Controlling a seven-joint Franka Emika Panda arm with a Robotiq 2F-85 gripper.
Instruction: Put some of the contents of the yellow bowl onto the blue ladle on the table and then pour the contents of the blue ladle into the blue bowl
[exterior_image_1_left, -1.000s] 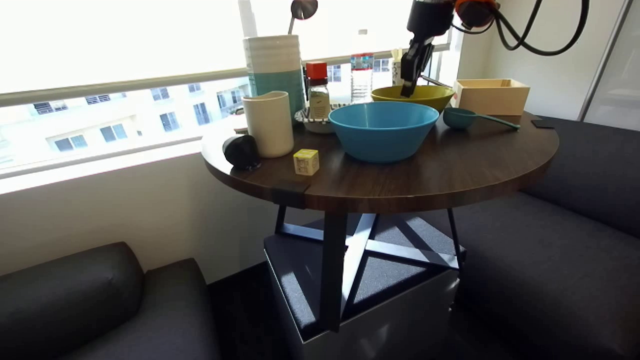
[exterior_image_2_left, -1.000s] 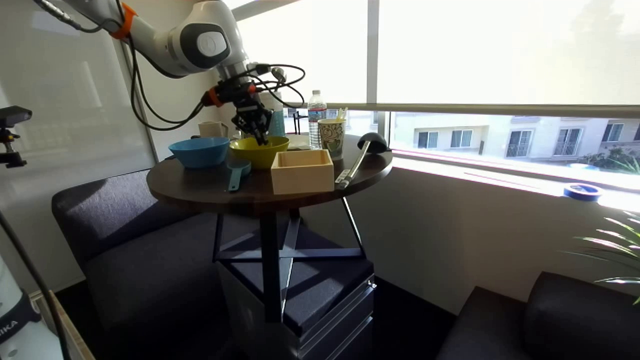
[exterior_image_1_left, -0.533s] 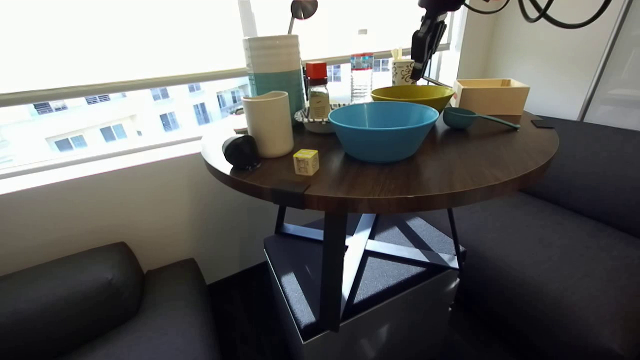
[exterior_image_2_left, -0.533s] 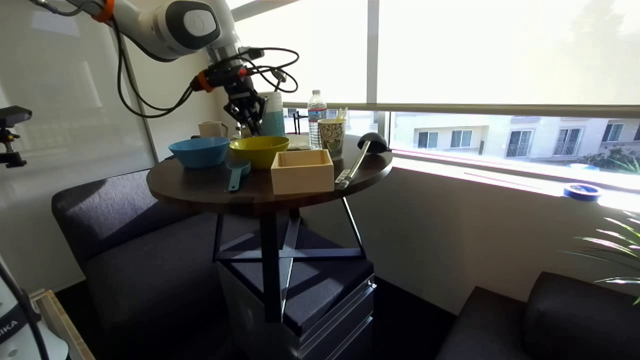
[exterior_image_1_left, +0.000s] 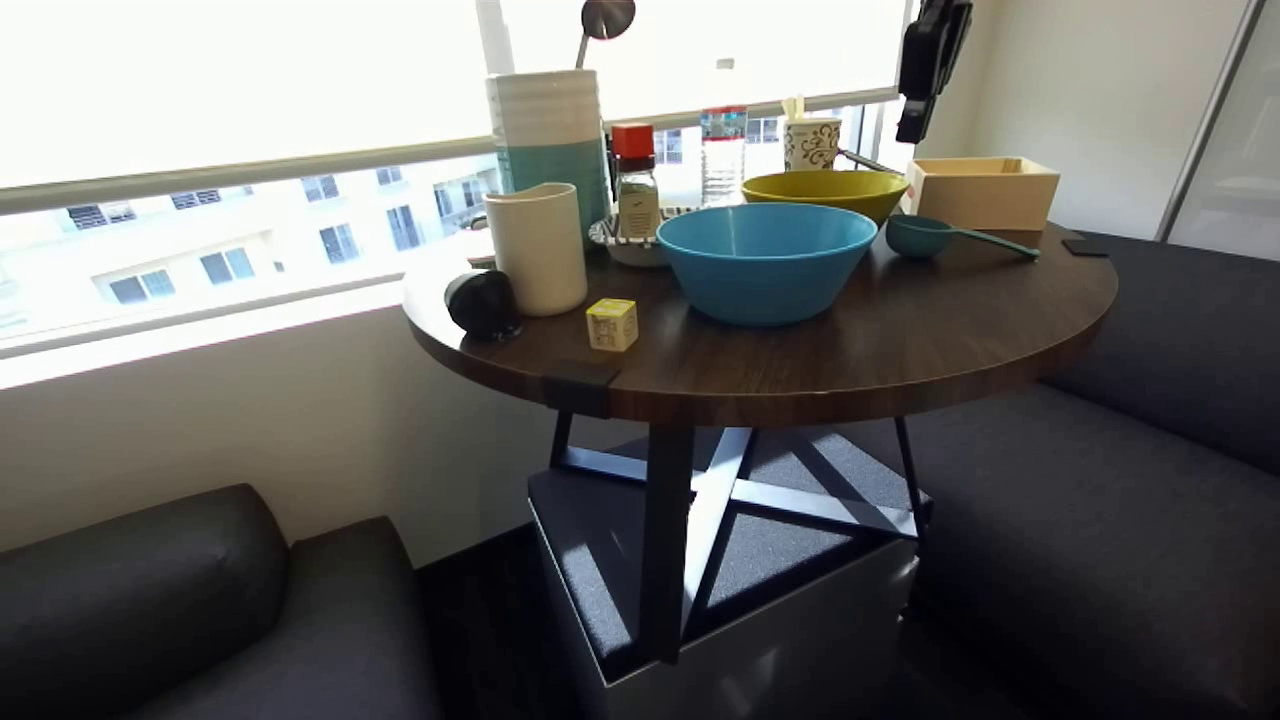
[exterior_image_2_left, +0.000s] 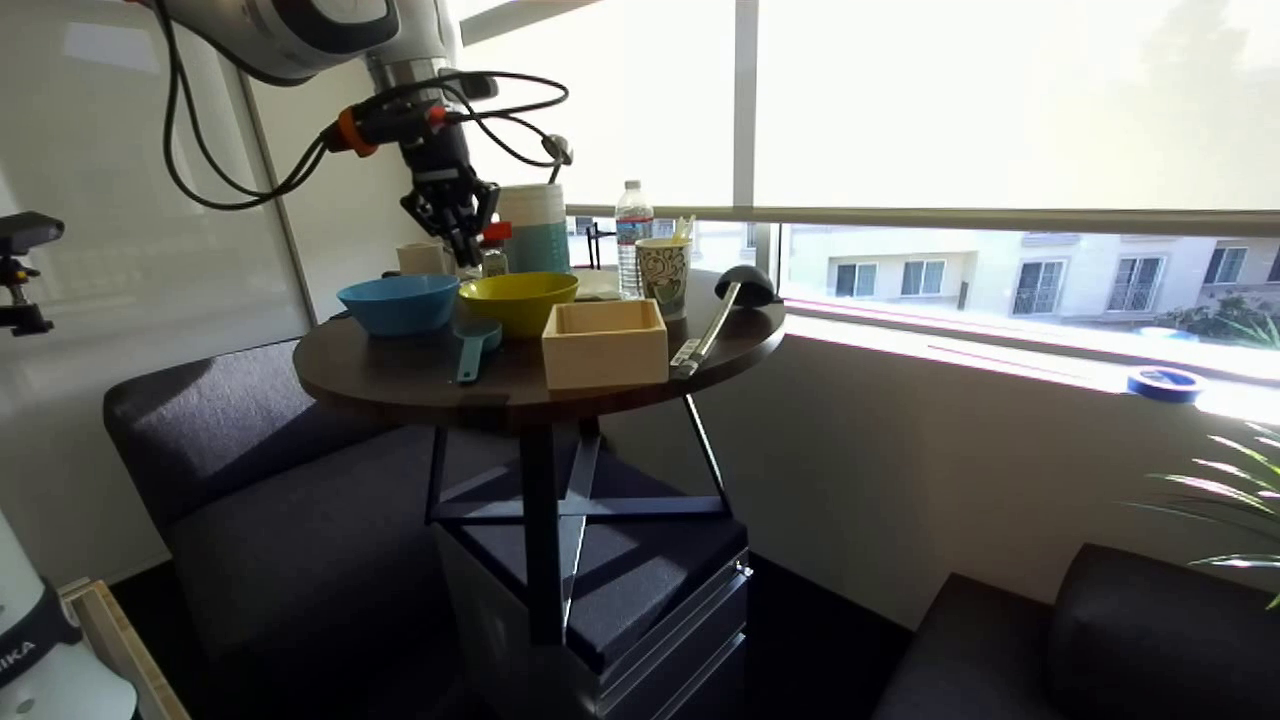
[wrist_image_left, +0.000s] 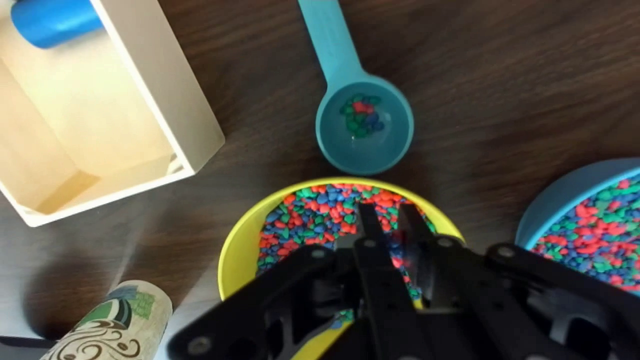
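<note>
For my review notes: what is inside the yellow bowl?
Small red, green and blue pieces lie in the yellow bowl, seen in the wrist view. The fingers hide some of them there; whatever lies beneath the top layer is covered.

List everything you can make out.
table: one, brown, over cabinet
yellow bowl: one, yellow, table
blue bowl: one, blue, table
blue ladle: one, teal, table
pellets: many, multicoloured, bowls and blue ladle
wooden box: one, tan, table
cylinder: one, blue, in box
paper cup: one, patterned, table
water bottle: one, clear, table
jar: one, red lid, table
crock: one, cream and teal, table
long ladles: two, dark, crock and table
mug: one, cream, table
block: one, tan, table
rounded object: one, black, by mug
cabinet: one, dark, under table
seats: at least two, dark, around table
arm: one, white, overhead
jaws: two, black, above table
</note>
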